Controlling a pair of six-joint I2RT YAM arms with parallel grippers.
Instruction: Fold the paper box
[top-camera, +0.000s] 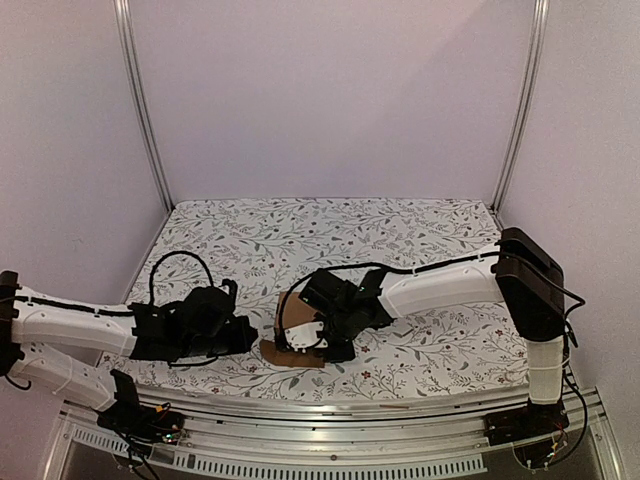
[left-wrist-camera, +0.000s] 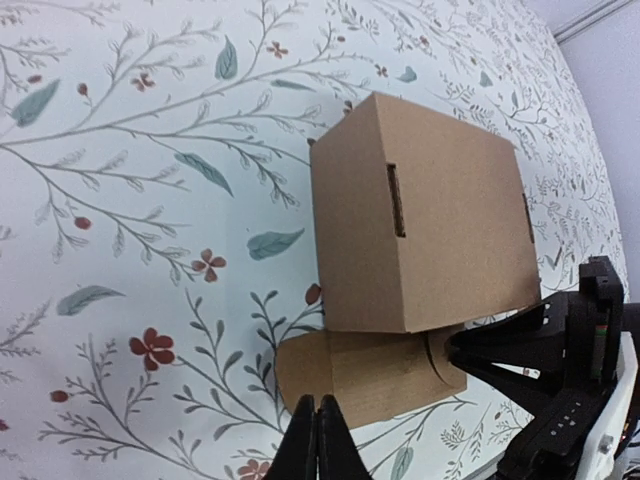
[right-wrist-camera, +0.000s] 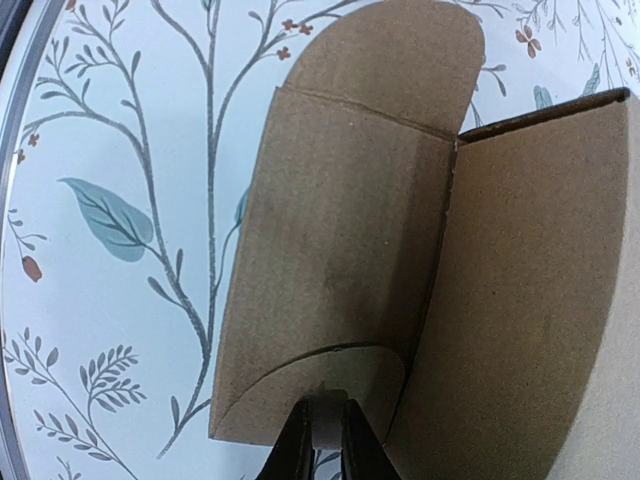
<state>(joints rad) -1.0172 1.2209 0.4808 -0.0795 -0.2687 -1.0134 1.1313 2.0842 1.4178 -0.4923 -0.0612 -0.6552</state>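
Your left gripper (left-wrist-camera: 318, 445) is shut on nothing, just beside the box. The paper box (left-wrist-camera: 430, 220) stands on the table (top-camera: 300, 230) between your arms, sides already up. Its lid flap (left-wrist-camera: 365, 378) lies flat, not tucked in yet. Your right gripper (right-wrist-camera: 320, 440) pinches that flap's edge.

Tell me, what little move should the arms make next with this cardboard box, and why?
Probably the left gripper, its fingers shut at the near edge of the flap, should nudge under it and tip it up toward the paper box. The box stands formed, but that flap lies on the table, with the right gripper shut at its rounded end.
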